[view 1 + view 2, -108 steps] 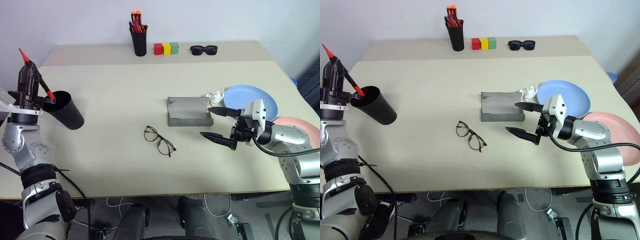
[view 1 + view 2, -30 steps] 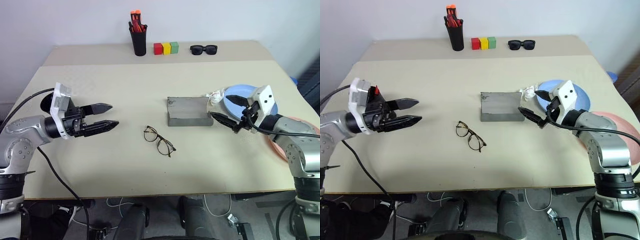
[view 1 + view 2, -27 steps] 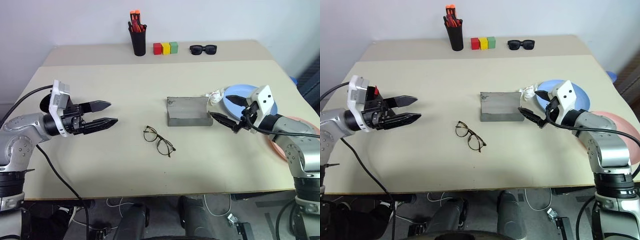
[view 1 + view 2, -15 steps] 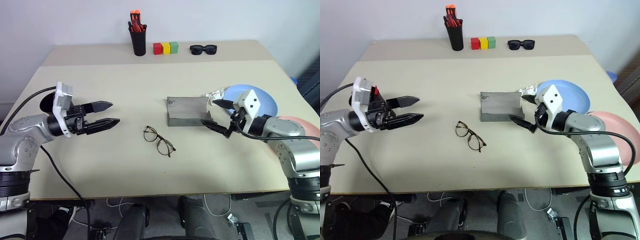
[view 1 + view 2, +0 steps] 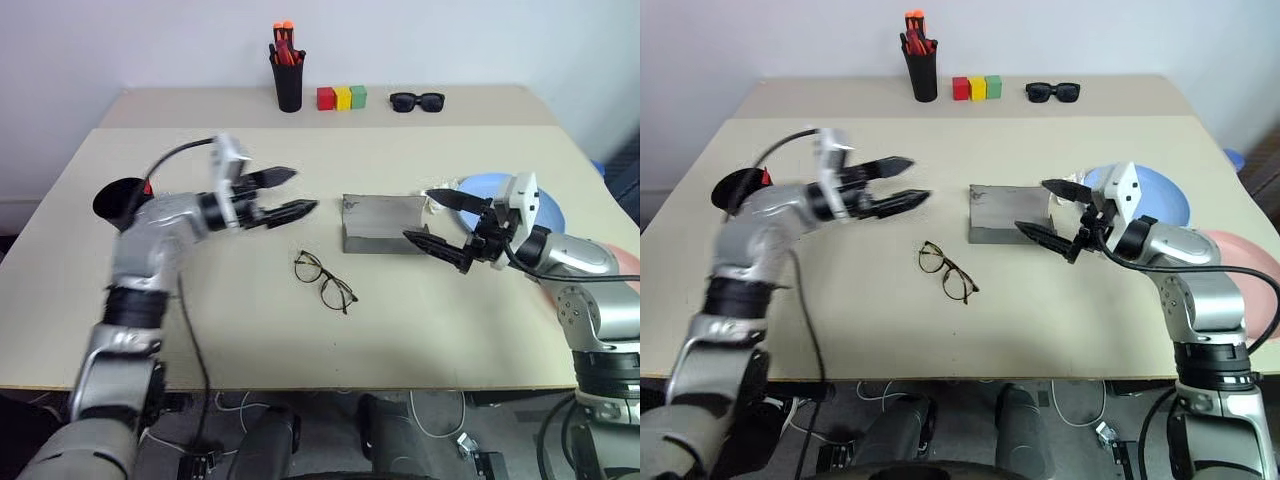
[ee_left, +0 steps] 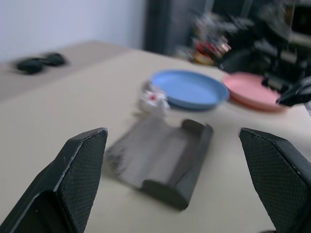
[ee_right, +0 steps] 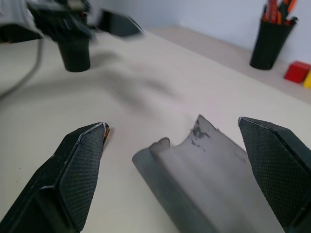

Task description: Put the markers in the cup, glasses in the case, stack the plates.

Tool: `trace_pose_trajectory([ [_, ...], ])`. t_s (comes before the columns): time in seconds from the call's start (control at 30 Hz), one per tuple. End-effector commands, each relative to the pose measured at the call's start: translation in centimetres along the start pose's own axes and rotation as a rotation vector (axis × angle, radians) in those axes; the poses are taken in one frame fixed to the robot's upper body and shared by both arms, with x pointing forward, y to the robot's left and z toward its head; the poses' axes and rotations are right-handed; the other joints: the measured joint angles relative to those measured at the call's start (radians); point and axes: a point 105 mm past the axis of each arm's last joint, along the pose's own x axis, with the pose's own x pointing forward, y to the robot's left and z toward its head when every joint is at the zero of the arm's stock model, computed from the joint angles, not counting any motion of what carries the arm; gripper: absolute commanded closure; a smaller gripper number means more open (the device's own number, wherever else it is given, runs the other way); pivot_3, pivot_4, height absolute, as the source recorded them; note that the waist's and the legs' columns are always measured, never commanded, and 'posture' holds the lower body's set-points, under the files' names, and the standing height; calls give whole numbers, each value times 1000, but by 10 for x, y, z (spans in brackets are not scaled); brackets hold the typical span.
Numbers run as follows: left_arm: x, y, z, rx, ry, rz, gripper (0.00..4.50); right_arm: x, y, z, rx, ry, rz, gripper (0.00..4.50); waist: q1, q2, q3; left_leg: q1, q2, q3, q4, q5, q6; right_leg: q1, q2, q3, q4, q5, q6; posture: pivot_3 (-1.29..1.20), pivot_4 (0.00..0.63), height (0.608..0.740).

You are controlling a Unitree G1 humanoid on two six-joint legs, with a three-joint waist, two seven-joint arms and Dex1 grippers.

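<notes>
At the left edge the black cup holds a marker. The left gripper, fingers spread and empty, hovers left of centre. The glasses lie centre — below the grey case. The right gripper, also spread, flanks the case's right end; the blue plate and pink plate lie rightmost.

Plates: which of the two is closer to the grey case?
The light blue plate, lying just beyond the case by a crumpled white scrap. The pink plate sits farther out, at the table's right edge.
</notes>
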Motion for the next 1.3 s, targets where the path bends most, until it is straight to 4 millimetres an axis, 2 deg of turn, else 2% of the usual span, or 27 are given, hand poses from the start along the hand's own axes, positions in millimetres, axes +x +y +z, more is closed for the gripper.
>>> trace_pose_trajectory([
  [0.03, 28, -9, -4, 46, 49, -111, 56, -12, 9, 12, -28, -18, 24, 0, -8, 0, 0, 0, 0, 0, -1, 0, 1, 0, 0, 0, -1, 0, 0, 0, 150, 740],
  [0.1, 47, -16, -2, 34, 51, -174, 56, -18, 12, 10, -27, -3, 7, 0, -8, 0, 0, -1, 0, 0, -2, -1, 1, -1, 0, 0, -3, 0, 0, 0, 150, 740],
  [0.27, 72, -19, -27, 99, 215, -228, 56, -26, 12, 12, -38, -14, -64, 0, -20, 0, 0, -2, 0, 2, -1, -1, 2, 0, 0, 0, -6, 2, 4, 0, 150, 740],
  [0.4, 78, -17, -42, 196, 320, -226, 56, -28, 16, 12, -41, -14, -88, 0, -21, 0, 0, -1, 0, 2, -1, -1, 2, 1, 0, 0, -6, 2, 4, 0, 150, 740],
  [0.5, 83, -20, -48, 196, 346, -237, 56, -30, 16, 11, -45, -11, -109, 0, -18, 0, 0, -2, 0, 2, -1, -1, 2, 1, 0, 0, -7, 2, 4, 0, 150, 740],
  [0.53, 84, -21, -52, 201, 363, -243, 578, -31, 16, 11, -45, -10, -113, 0, -17, 0, 0, -2, 0, 1, -1, -1, 2, 1, 0, 0, -7, 2, 4, 0, 150, 740],
  [0.6, 84, -21, -57, 205, 390, -242, 1328, -31, 17, 11, -46, -9, -116, 0, -16, 0, 0, -2, 0, 1, 0, -1, 2, 1, 0, 0, -7, 2, 5, 0, 150, 740],
  [0.8, 85, -18, -54, 206, 374, -222, 4474, -28, 17, 9, -49, -4, -117, 0, -18, 0, 0, -2, 0, 1, 0, -1, 3, 1, -1, 0, -7, 3, 5, 0, 150, 740],
  [1.0, 66, -2, -49, 219, 406, -197, 4474, -25, 14, 9, -52, -6, -118, 0, -22, 0, 0, -2, 0, 1, 0, -1, 3, 1, 0, 0, -6, 3, 5, 0, 150, 740],
  [1.13, 39, 7, -43, 202, 426, -228, 4474, -24, 14, 10, -53, -7, -110, 0, -21, 0, 0, -1, 0, 1, 0, -1, 3, 1, 0, 0, -6, 3, 5, 0, 150, 740],
  [1.2, 18, 14, -39, 197, 442, -245, 4474, -22, 14, 8, -50, -4, -104, 0, -21, 0, 0, -2, 0, 1, 0, -1, 3, 1, 0, 0, -6, 3, 5, 0, 150, 740],
  [1.3, -3, 17, -32, 154, 416, -276, 4474, -20, 15, 7, -47, -3, -94, 0, -21, 0, 0, -2, 0, 1, 0, -1, 3, 1, 0, 0, -6, 3, 5, 0, 150, 740],
])
